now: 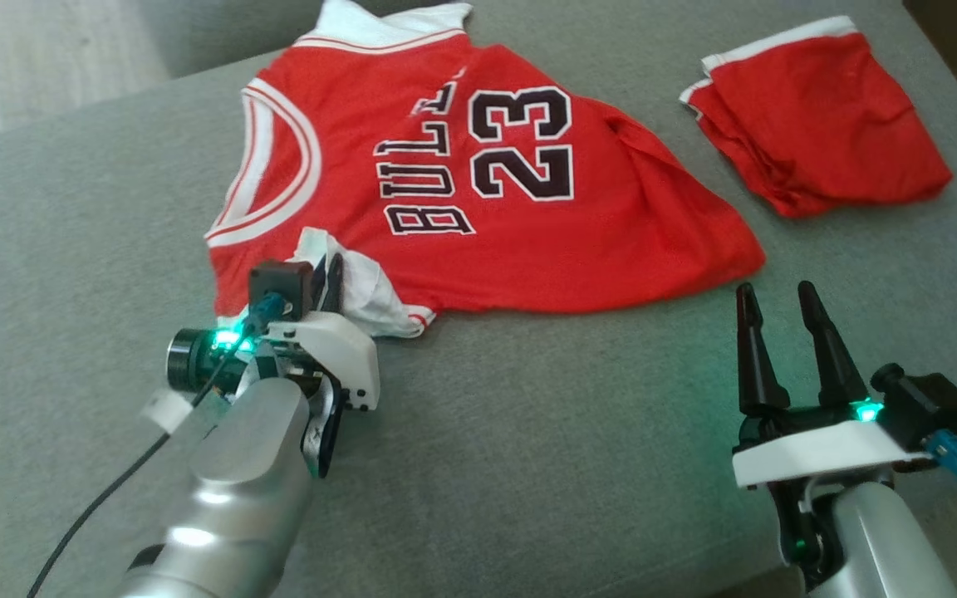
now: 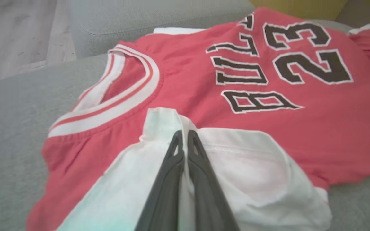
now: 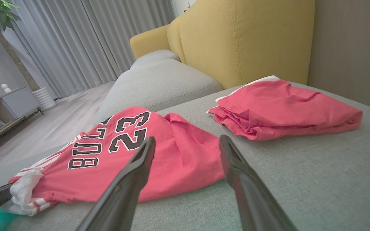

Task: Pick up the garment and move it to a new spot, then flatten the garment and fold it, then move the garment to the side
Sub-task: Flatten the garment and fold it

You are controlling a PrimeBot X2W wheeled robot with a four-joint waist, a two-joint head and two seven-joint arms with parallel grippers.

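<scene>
Two grippers are at a red Bulls jersey (image 1: 528, 241), which lies spread on the grey sofa cushion (image 1: 528, 465). The left gripper (image 1: 331, 282) has its fingers pressed together on the white fold (image 1: 370, 291) at the jersey's near edge. The right gripper (image 1: 773, 291) is spread wide and holds nothing, just beside the hem. The pinch seems to take only a thin layer, so on lifting the fabric may slip out. With one corner held, the jersey may drag and bunch toward the folded red shorts (image 1: 819, 124).
</scene>
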